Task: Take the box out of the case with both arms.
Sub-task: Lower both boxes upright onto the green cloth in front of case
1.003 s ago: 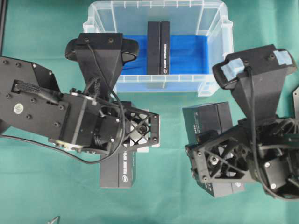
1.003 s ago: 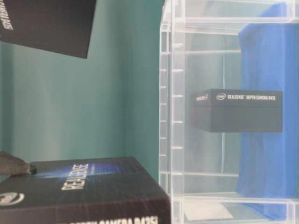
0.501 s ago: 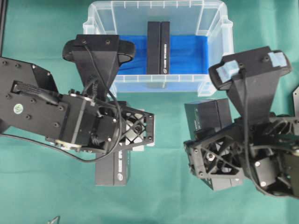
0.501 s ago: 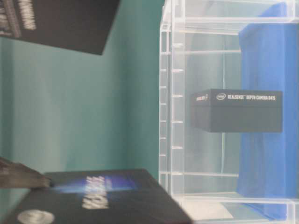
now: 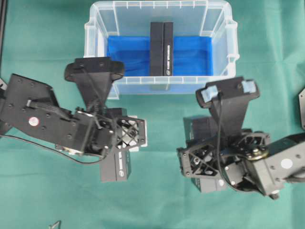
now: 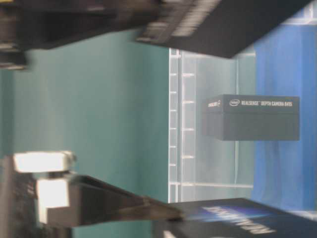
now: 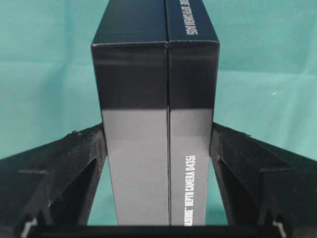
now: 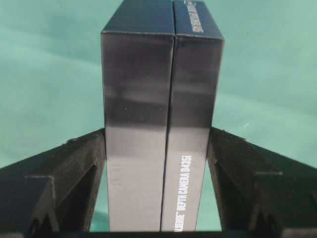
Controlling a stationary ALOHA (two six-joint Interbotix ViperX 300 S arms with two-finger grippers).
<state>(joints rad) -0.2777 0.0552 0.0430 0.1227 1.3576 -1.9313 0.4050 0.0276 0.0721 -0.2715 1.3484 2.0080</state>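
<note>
1. Left gripper (image 7: pixel 157 148) clamps 1 black RealSense box (image 7: pixel 156 99); right gripper (image 8: pixel 157 148) clamps another black box (image 8: pixel 161 99).
2. Third box (image 5: pixel 161 47) stands inside the clear case (image 5: pixel 221 78), on its blue sheet (image 5: pixel 193 55).
3. Green cloth (image 5: pixel 157 200) covers the table.

Robotics lab setup: green cloth-covered bench (image 5: pixel 43 28), two black jointed robot arms (image 5: pixel 43 119) carrying wrist cameras, clear plastic tub (image 5: pixel 219 83), black depth-camera retail boxes (image 5: pixel 161 47).

Three black boxes (image 5: pixel 161 47), one case (image 5: pixel 97 19), two arms (image 5: pixel 43 119).
</note>
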